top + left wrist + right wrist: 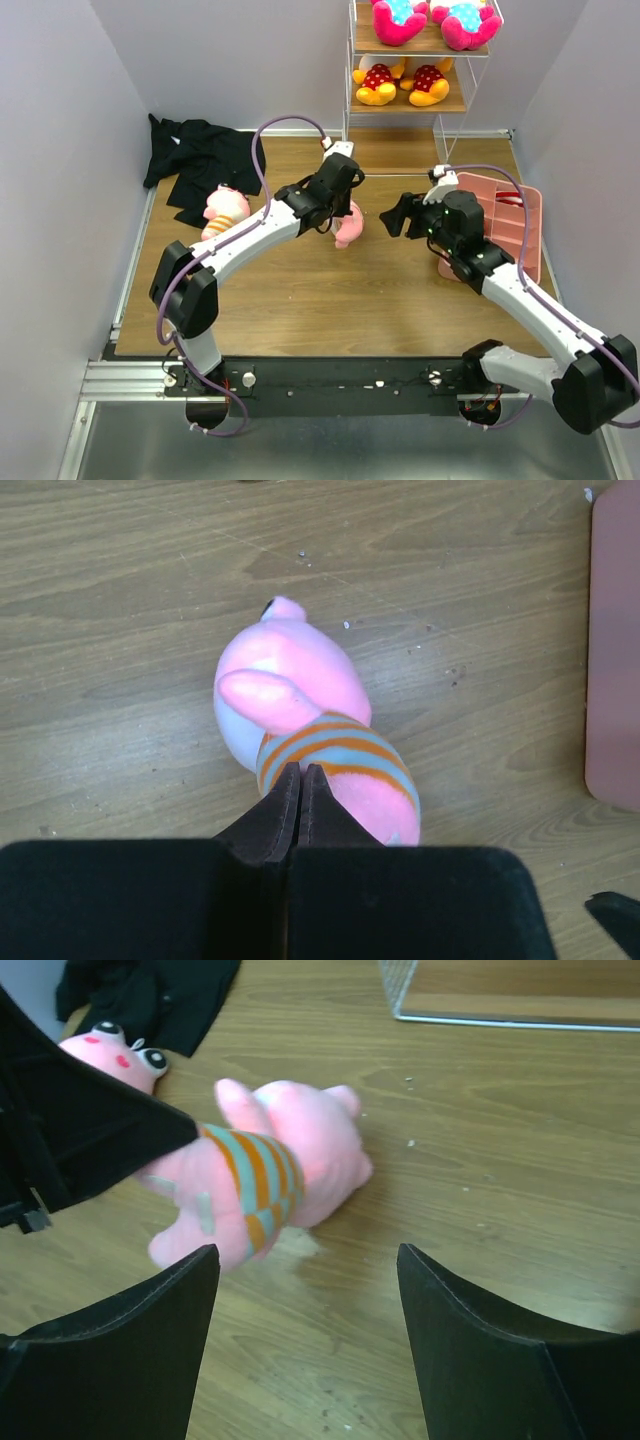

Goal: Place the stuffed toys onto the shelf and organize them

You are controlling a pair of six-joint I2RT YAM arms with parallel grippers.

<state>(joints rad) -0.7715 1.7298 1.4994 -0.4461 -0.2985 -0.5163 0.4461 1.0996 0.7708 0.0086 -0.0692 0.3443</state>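
Observation:
A pale pink stuffed toy in an orange-and-blue striped shirt hangs just above the table's middle. My left gripper is shut, pinching that shirt. My right gripper stands open a short way to the toy's right, with nothing between its fingers. A second pink toy lies to the left by the black cloth. The shelf at the back holds two magenta toys on one board and two yellow toys on the board below.
A black cloth lies crumpled at the back left. A pink compartment tray sits at the right, beside my right arm. Grey walls close in the table on the left, right and back.

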